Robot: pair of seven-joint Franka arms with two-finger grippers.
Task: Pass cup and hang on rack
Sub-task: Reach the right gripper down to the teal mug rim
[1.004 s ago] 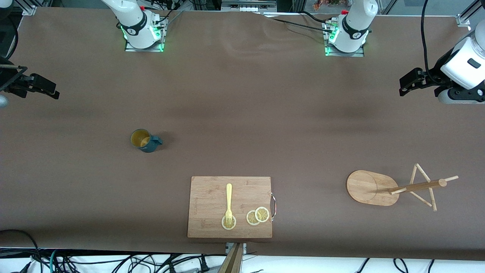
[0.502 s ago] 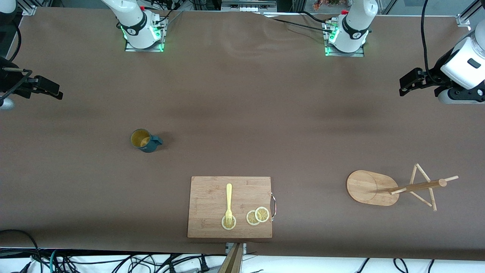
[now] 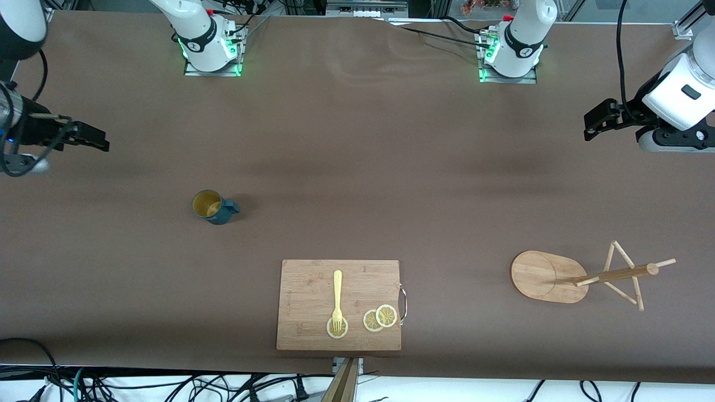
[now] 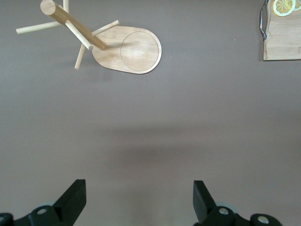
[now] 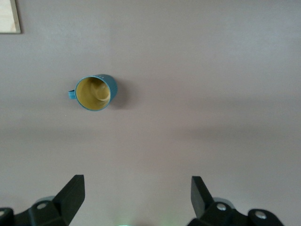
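- Brown matting covers the table (image 3: pixel 357 139), and over its right-arm end hangs the right gripper (image 3: pixel 89 139), high above bare matting; in its wrist view the fingers (image 5: pixel 70 195) stand wide apart with nothing between them.
- Teal and upright, the cup (image 3: pixel 213 207) sits on the mat, nearer the front camera than that gripper and well apart from it, handle pointing toward the left arm's end.
- My call: this is the reach for the cup. Best to come down over it, take the wall away from the handle, and leave the handle free for the peg.
- The bamboo cutting board (image 3: pixel 339 305) carries a yellow fork (image 3: pixel 337 301) and lemon slices (image 3: pixel 380 318); keep the path away from it.
- The rack (image 3: pixel 581 274) stands at the left arm's end, its thin pegs bare.
- The left gripper (image 3: pixel 593 120) waits over the mat there, fingers (image 4: pixel 73 197) spread and empty, ready to receive.
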